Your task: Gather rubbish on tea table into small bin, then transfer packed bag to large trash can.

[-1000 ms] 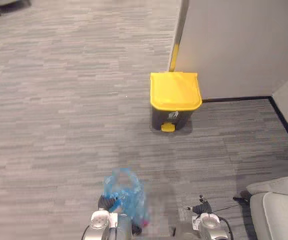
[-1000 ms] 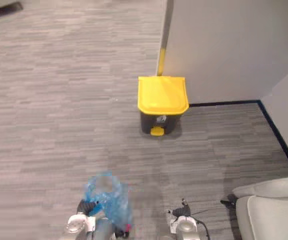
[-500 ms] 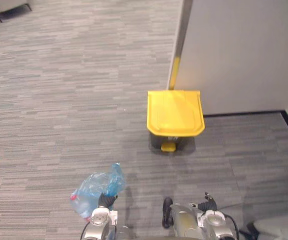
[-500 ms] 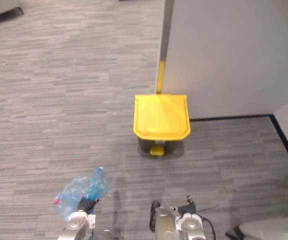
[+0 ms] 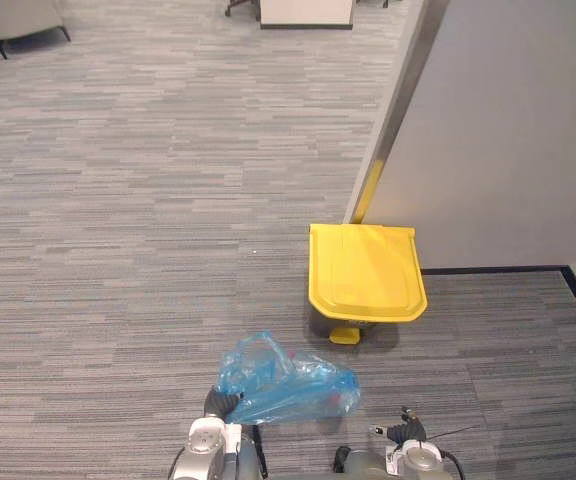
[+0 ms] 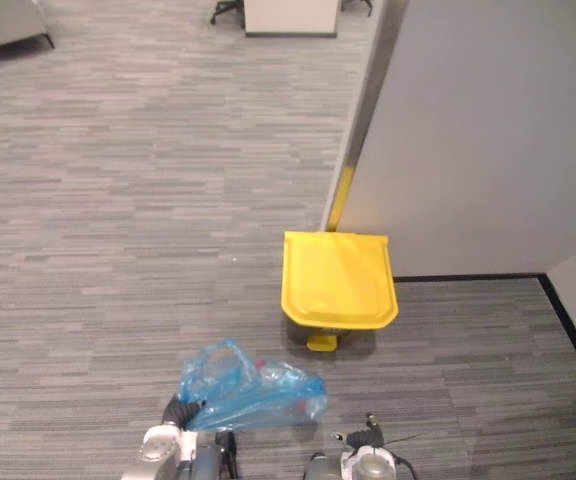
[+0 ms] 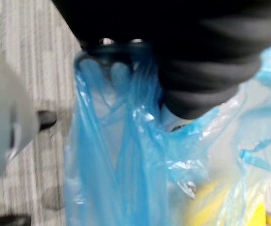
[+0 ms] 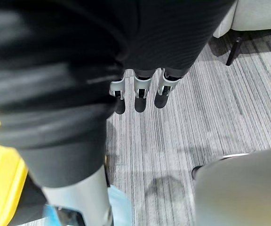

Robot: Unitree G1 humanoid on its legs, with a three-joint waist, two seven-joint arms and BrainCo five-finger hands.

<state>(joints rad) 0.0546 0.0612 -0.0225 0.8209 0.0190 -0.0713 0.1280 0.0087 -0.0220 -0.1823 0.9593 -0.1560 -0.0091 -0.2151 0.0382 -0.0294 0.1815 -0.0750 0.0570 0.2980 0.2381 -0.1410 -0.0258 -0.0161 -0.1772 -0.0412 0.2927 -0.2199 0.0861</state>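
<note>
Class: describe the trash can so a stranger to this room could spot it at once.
Follow the yellow-striped corner of the pale partition wall down to the grey carpet. There stands the trash can: dark body, closed bright yellow lid, yellow pedal in front. Its only neighbour, the blue bag in the left hand, is soft and see-through.

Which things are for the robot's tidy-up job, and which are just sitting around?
For the job: blue bag, held in the left hand; yellow-lidded trash can.
Just around: grey chair; white partition wall.
</note>
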